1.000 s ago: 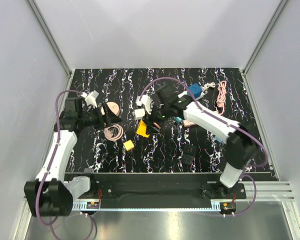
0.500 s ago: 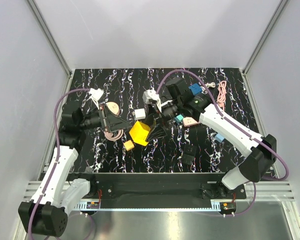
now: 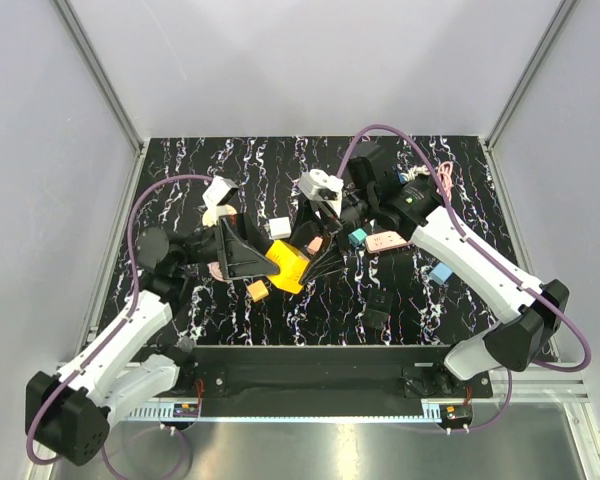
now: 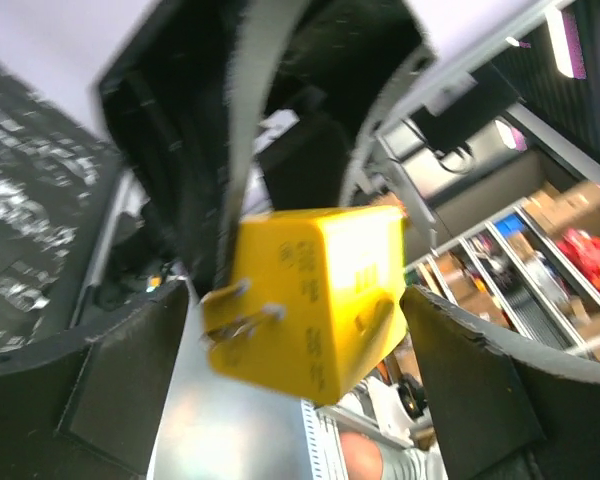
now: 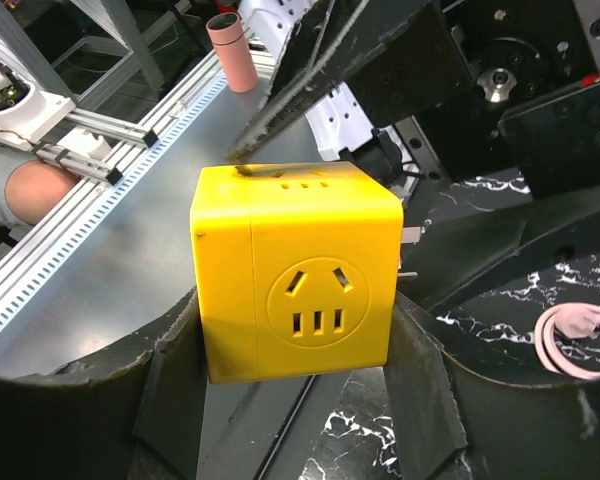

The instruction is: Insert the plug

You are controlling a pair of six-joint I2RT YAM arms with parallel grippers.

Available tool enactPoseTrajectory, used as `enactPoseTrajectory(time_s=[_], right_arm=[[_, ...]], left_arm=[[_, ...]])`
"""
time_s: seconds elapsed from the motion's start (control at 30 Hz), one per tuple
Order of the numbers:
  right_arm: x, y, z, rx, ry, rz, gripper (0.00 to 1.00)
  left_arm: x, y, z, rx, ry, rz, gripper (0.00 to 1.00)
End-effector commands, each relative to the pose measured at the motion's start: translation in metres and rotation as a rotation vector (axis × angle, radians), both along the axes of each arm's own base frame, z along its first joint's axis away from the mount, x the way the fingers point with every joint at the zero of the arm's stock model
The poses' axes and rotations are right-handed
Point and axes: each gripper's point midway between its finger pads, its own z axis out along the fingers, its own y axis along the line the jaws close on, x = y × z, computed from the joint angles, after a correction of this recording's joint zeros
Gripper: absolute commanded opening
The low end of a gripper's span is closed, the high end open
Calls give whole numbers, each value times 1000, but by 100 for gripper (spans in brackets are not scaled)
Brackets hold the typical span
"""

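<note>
Pinching a yellow plastic cube-shaped plug adapter by two opposite sides, the right gripper holds it over the middle of the black white-veined tabletop, between the two arms. Seen from the right wrist, the adapter's socket face, with its slanted and straight slots, looks at the camera, and a black finger presses on each side. The left gripper extends from the left with its jaws spread wide, one on either side of the adapter. From the left wrist, its black fingers flank the yellow body, and whether they touch it cannot be told. Two metal prongs stick out of the face turned toward that camera's left. On the tabletop a pink coiled cable lies close by the left gripper, and a small white cube sits just behind the adapter.
</note>
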Motion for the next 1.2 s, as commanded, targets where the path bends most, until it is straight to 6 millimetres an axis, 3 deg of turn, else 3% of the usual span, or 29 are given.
enactPoseTrajectory(time_s=[0.0,0.03,0.07,0.13,0.17,0.27,0.3,0.37,0.4,0.43,0.63,0.77,0.8,0.9,0.93,0.97,1.0,1.03,1.17], right_arm=[[-9,-7,33,108,-86,48,0],[-10,-7,33,108,-84,52,0],[-10,-7,32,107,-78,57,0],[-11,-7,30,107,-73,61,1],[-9,-6,28,98,-69,53,3],[-2,-3,22,67,-70,5,14],[1,-2,21,57,-68,-11,25],[9,1,17,27,-74,-70,31],[13,1,15,12,-77,-101,37],[18,2,13,-2,-79,-131,53],[50,0,3,-76,-94,-393,80],[61,-4,5,-83,-95,-486,87],[62,-5,4,-83,-97,-487,83],[65,-9,3,-76,-109,-488,56],[69,-9,2,-79,-112,-506,58],[78,-10,1,-95,-110,-556,68],[82,-11,1,-100,-112,-580,87],[86,-13,3,-100,-115,-605,93],[94,-14,17,-84,-70,-682,100]], left_arm=[[-11,-1,23,-138,-63,-36,91],[-12,-1,28,-170,-3,-50,88],[-20,4,37,-232,-68,-66,79],[-17,4,38,-275,18,-103,67],[-24,6,42,-308,-20,-126,55],[-21,3,44,-326,5,-154,36],[-19,2,44,-327,13,-152,27],[-16,2,46,-336,24,-145,18],[-15,2,47,-342,26,-143,7],[-13,2,49,-348,38,-141,1],[6,-1,48,-386,135,-101,0],[20,-4,42,-401,198,-82,0],[22,-5,42,-407,204,-80,0],[25,-7,40,-403,206,-81,0],[26,-7,39,-398,208,-81,0],[26,-7,38,-396,210,-81,0],[28,-6,37,-396,213,-73,0],[29,-5,36,-396,218,-66,0],[41,1,27,-391,247,-19,0]])
